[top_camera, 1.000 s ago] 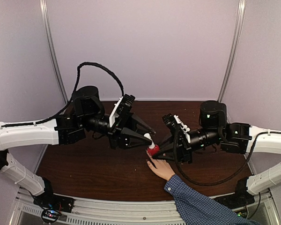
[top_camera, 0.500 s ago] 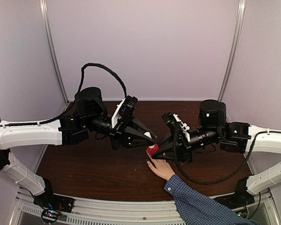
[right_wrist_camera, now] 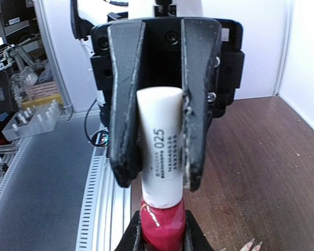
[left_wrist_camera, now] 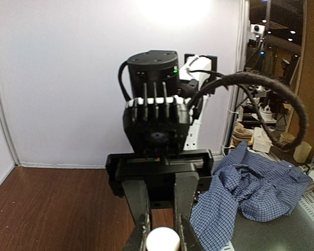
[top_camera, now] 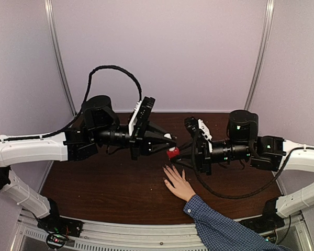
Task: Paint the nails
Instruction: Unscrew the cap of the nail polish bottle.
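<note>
While both arms converge over the middle of the dark, wood-grained table [top_camera: 94, 183], the left arm [top_camera: 36, 149] reaches in from the left edge and the right arm [top_camera: 303, 157] from the right edge. A blue checked sleeve [top_camera: 220, 230] crosses the near edge toward the near right corner. The hand [top_camera: 179, 185] lies flat and palm down on the wood, fingers spread toward the far edge. Bare wood runs from the hand to the left edge and to the far edge. The left gripper [right_wrist_camera: 158, 177] is clamped on a smooth white cylindrical cap [right_wrist_camera: 158, 141] printed "025". The right gripper [right_wrist_camera: 161, 236] pinches the glossy red polish bottle [right_wrist_camera: 162, 226] below that cap. Cap and bottle are joined and held in the air, just beyond the fingertips and apart from them. The nails [top_camera: 166, 169] sit at the fingertips under the bottle; their colour is a pale pink.
</note>
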Controlling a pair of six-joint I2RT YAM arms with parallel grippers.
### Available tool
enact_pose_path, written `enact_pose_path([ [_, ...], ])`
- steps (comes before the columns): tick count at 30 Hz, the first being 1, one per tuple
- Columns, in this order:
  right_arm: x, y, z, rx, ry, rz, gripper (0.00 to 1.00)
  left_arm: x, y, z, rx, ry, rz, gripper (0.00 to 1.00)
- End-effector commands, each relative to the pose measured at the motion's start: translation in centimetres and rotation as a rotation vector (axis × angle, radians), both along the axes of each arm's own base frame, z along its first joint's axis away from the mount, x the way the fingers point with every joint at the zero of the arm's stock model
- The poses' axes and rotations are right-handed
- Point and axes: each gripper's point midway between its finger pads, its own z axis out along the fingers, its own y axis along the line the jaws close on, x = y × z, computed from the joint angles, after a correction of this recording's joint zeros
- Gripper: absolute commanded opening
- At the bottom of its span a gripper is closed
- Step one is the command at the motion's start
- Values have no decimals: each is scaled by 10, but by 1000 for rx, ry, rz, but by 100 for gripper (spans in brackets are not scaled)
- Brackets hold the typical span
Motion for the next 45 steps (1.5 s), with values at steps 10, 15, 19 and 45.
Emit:
enact_pose_path([
  [10,97,-27,9,-19,-70,-566,0,86,-6,-13,33,105,491,0],
  [15,122,-30,-11,-101,-70,-698,0,114,-8,-23,24,184,632,0],
  [19,133,-31,-14,-126,-89,-752,0,131,-3,-30,19,218,738,0],
  [45,8,-8,-37,-204,55,34,0,11,58,-28,274,-211,88,59],
])
